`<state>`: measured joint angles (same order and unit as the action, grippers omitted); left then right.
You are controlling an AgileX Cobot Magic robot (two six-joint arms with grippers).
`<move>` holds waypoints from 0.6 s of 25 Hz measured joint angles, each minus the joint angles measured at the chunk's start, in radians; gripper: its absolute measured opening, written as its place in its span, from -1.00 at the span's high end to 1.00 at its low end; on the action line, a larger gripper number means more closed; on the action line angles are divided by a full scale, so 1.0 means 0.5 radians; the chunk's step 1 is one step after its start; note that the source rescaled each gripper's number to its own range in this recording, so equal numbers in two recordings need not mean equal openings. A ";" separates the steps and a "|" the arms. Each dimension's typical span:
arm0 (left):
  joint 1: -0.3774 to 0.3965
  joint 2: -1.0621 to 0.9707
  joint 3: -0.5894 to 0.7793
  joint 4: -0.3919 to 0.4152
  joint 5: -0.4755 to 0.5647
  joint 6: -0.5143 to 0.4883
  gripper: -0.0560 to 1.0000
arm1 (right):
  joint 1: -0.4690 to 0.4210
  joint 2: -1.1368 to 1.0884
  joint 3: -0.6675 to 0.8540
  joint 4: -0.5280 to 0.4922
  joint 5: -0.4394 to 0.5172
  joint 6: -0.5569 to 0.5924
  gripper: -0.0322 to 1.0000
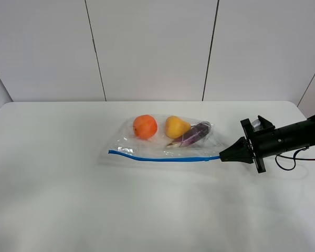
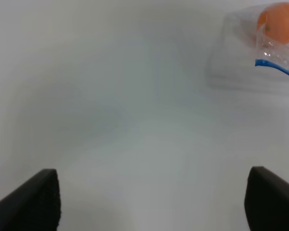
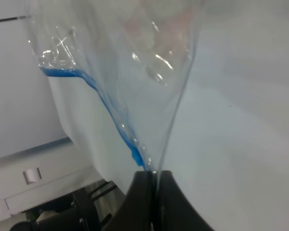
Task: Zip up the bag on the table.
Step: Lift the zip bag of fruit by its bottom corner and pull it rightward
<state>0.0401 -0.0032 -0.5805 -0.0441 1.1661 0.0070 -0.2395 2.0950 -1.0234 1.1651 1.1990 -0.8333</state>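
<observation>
The clear bag (image 1: 168, 137) lies on the white table (image 1: 68, 199) with an orange (image 1: 145, 126), a yellow pear (image 1: 176, 126) and a purple eggplant (image 1: 191, 135) inside. Its blue zipper strip (image 1: 163, 157) runs along the near edge. My right gripper (image 1: 222, 156) is shut on the right end of that strip; the right wrist view shows the gripper (image 3: 153, 180) pinching the end of the strip (image 3: 101, 103). My left gripper (image 2: 151, 202) is open and empty over bare table, apart from the bag's left corner (image 2: 241, 62). The left arm is out of the exterior view.
A black cable (image 1: 291, 160) trails behind the right arm near the table's right edge. A white panelled wall (image 1: 152, 47) stands behind the table. Bare tabletop lies in front of and left of the bag.
</observation>
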 joint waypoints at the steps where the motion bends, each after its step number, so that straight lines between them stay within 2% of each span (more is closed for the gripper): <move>1: 0.000 0.000 0.000 0.000 0.000 0.000 -0.96 | 0.000 0.000 0.000 0.005 0.000 0.000 0.93; 11: 0.000 0.000 0.000 0.000 -0.002 0.000 -0.96 | 0.000 -0.017 0.000 0.106 0.007 0.015 0.93; 15: 0.000 0.065 -0.042 -0.030 -0.056 0.000 -0.96 | 0.002 -0.145 -0.006 0.184 0.007 0.092 0.93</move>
<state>0.0401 0.0294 -0.6017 -0.0589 1.1379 0.0070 -0.2383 2.0226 -1.0266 1.2570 1.2025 -0.7872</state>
